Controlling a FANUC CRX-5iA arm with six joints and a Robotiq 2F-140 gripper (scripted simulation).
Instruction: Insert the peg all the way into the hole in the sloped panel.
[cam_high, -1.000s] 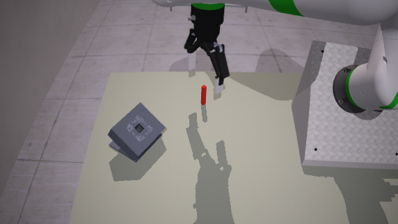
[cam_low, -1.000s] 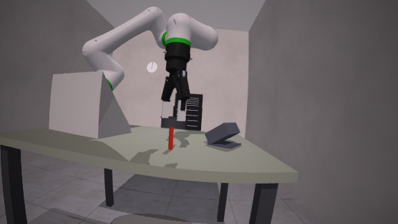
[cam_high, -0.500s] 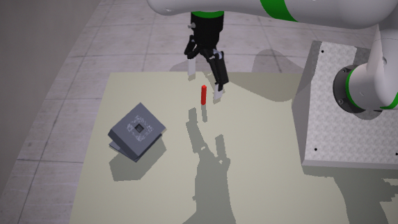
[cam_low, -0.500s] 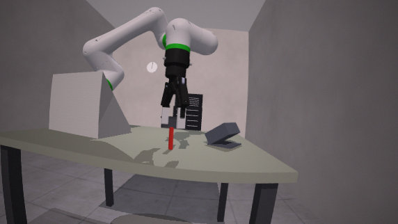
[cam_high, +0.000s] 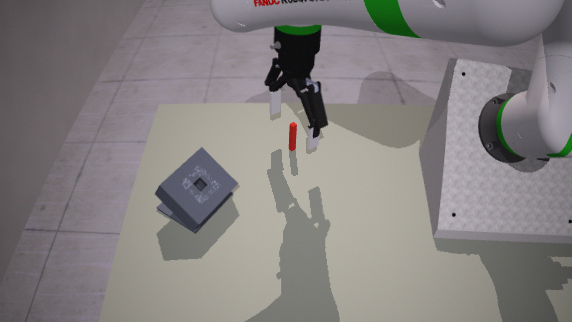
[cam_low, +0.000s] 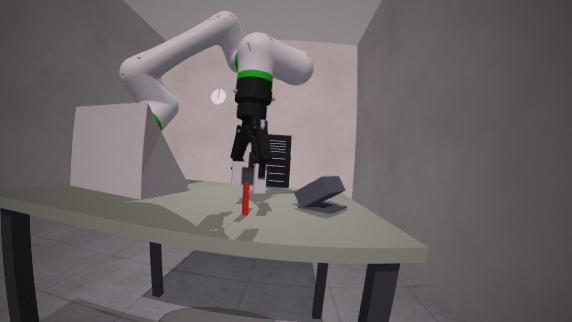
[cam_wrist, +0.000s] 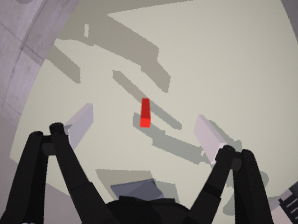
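Note:
The red peg (cam_high: 293, 136) stands upright on the table, also in the exterior view (cam_low: 245, 198) and the wrist view (cam_wrist: 145, 112). My gripper (cam_high: 294, 125) is open and empty, hanging over the peg with one finger on each side of it, fingertips about level with the peg's top; it also shows in the exterior view (cam_low: 247, 178) and the wrist view (cam_wrist: 143, 132). The grey sloped panel (cam_high: 197, 188) with a square hole (cam_high: 200, 184) sits on the table to the left of the peg, and shows in the exterior view (cam_low: 320, 193).
The robot's white pedestal (cam_high: 480, 150) stands at the table's right side. The arm's link (cam_high: 380, 17) crosses overhead. A dark board with white lines (cam_low: 278, 160) stands behind the table.

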